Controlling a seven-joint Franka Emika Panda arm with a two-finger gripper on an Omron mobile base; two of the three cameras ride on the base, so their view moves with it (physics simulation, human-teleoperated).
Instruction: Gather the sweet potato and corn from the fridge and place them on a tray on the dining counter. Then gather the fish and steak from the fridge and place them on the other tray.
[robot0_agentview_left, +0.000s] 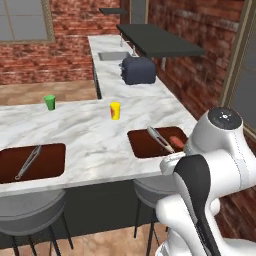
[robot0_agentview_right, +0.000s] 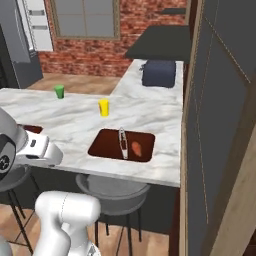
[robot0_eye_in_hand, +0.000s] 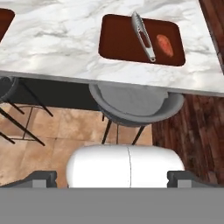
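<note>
The dining counter (robot0_eye_in_hand: 65, 39) carried the near tray (robot0_eye_in_hand: 118, 41), where tongs (robot0_eye_in_hand: 143, 37) and the delivered sweet potato (robot0_eye_in_hand: 165, 44) lay side by side; the gripper (robot0_eye_in_hand: 112, 177) hung spread, carrying nothing.

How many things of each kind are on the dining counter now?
Trays: 2
Tongs: 2
Cups: 2, green and yellow
Sweet potato: 1
Total: 7
</note>
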